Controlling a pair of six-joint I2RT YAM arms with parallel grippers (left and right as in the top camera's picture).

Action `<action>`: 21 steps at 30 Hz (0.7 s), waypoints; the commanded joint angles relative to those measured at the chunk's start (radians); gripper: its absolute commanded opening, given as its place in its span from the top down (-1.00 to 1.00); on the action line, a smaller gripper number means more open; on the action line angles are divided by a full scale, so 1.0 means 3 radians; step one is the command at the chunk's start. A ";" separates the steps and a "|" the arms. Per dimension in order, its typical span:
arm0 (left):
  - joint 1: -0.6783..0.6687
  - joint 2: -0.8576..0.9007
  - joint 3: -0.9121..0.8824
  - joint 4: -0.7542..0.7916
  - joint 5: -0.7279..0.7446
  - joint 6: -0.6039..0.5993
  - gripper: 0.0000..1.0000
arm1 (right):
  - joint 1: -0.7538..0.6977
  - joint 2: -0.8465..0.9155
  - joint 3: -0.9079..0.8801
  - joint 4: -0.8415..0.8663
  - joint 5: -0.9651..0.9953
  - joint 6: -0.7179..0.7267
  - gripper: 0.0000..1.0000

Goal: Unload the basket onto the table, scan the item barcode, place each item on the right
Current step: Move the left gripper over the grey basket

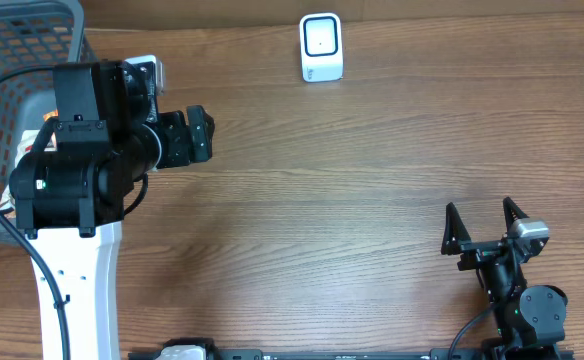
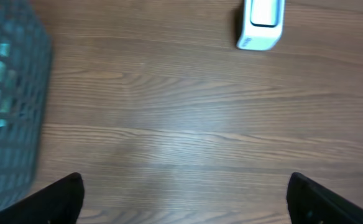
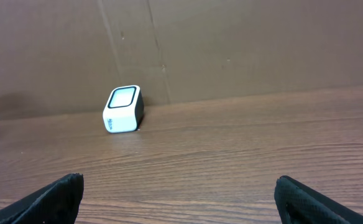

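Note:
A white barcode scanner (image 1: 321,47) with a pale, dark-framed window stands at the back of the wooden table; it also shows in the left wrist view (image 2: 262,25) and the right wrist view (image 3: 124,109). My left gripper (image 1: 198,135) hovers just right of the grey mesh basket (image 1: 12,60), open, with only bare wood between its fingers (image 2: 63,199). A white and orange packaged item (image 1: 40,140) peeks out of the basket under the left arm. No barcode shows. My right gripper (image 1: 482,228) rests open and empty at the front right, far from the scanner.
The basket (image 2: 7,93) fills the back left corner, and teal shapes show through its mesh. A brown wall (image 3: 231,43) rises right behind the scanner. The left arm's white base (image 1: 72,290) stands at the front left.

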 commanded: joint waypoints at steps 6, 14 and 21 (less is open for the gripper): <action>-0.0008 0.0029 0.0097 0.0037 -0.0247 0.0076 -1.00 | -0.0011 -0.0009 -0.0034 0.0019 0.0020 -0.0014 -1.00; 0.0608 0.0029 0.0099 0.0532 -0.0139 0.0104 -0.99 | -0.0011 -0.0009 -0.0034 0.0019 0.0020 -0.0014 -1.00; 0.1504 0.0056 0.0099 0.1239 0.0355 -0.0092 -0.99 | -0.0011 -0.0009 -0.0034 0.0019 0.0020 -0.0014 -1.00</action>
